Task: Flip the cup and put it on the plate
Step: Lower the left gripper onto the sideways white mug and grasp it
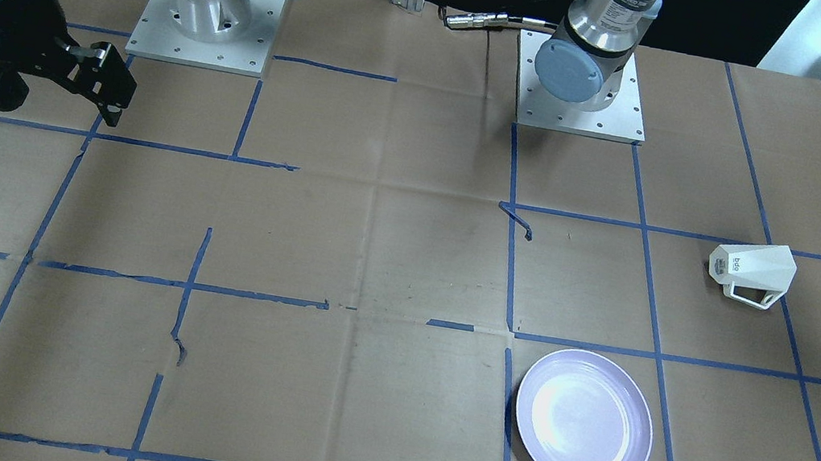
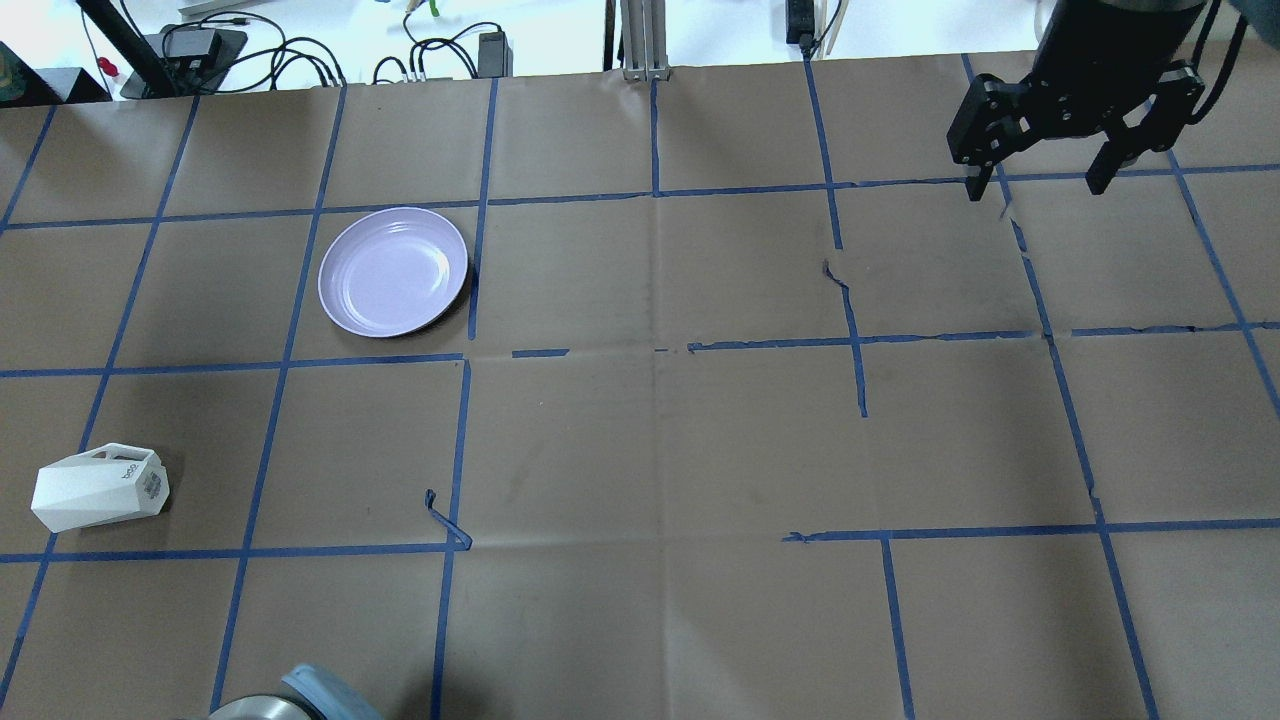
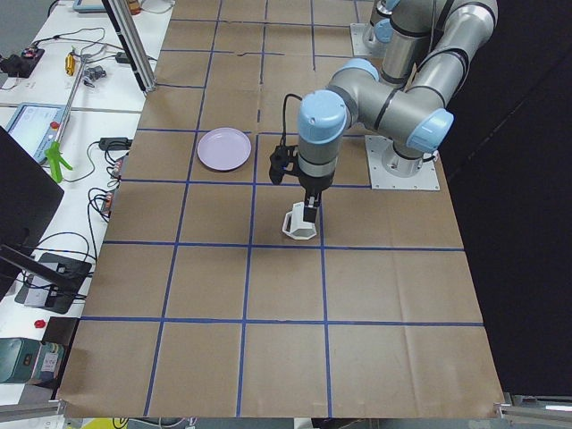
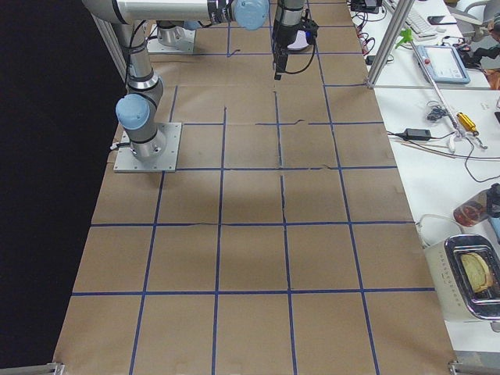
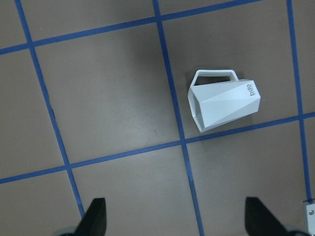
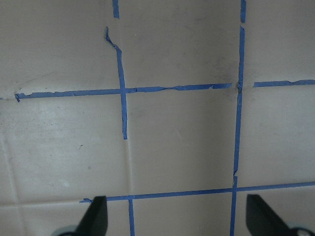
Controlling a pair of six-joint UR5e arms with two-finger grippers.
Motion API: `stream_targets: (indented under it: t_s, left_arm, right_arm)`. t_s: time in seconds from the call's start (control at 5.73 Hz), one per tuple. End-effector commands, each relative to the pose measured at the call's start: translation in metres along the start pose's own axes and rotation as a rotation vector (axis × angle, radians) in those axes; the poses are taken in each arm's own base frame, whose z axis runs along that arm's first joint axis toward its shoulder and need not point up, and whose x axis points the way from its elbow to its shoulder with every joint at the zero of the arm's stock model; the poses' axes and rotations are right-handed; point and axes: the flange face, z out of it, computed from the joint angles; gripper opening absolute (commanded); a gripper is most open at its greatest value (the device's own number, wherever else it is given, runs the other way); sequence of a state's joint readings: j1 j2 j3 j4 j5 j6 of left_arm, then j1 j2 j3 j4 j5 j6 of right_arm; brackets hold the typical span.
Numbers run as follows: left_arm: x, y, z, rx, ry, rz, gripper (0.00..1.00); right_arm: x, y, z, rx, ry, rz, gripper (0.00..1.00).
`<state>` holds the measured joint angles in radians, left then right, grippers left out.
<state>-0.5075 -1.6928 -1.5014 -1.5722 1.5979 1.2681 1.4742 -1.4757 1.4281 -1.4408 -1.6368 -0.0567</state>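
The white faceted cup [image 1: 750, 273] lies on its side on the paper-covered table, handle flat against the table; it also shows in the overhead view [image 2: 100, 488] and the left wrist view [image 5: 224, 104]. The pale lavender plate [image 1: 584, 421] sits empty, apart from the cup, also in the overhead view [image 2: 393, 271]. My left gripper [image 5: 177, 219] is open and empty, hovering well above the table near the cup [image 3: 301, 223]. My right gripper [image 2: 1037, 187] is open and empty, far from both, over bare table [image 6: 177, 219].
Blue tape lines grid the brown paper table [image 2: 660, 440], with some torn tape ends. The two arm bases [image 1: 589, 70] stand at the robot's edge. Cables and equipment lie beyond the far table edge [image 2: 300, 50].
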Motion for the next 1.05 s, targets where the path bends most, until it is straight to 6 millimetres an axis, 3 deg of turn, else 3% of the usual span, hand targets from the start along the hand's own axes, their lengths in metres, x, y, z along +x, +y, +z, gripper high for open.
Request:
stream_targets:
  t_s: [0.0,0.17,0.52,0.87]
  left_arm:
    - [-0.019,0.008,0.022,-0.001,0.04,0.005,0.98]
    - [-0.018,0.003,0.041,0.036,0.147,0.0,0.98]
    - [-0.037,0.003,0.111,0.137,0.434,-0.073,0.98]
    - [-0.066,0.015,0.2,0.224,0.693,-0.103,0.98]
  right_arm:
    - [0.0,0.0,0.0,0.0,0.0,0.0,1.0]
    - [0.0,0.0,0.0,0.0,0.0,0.0,1.0]
    - [0.0,0.0,0.0,0.001,0.0,0.0,1.0]
    - [0.0,0.0,0.0,0.001,0.0,0.0,1.0]
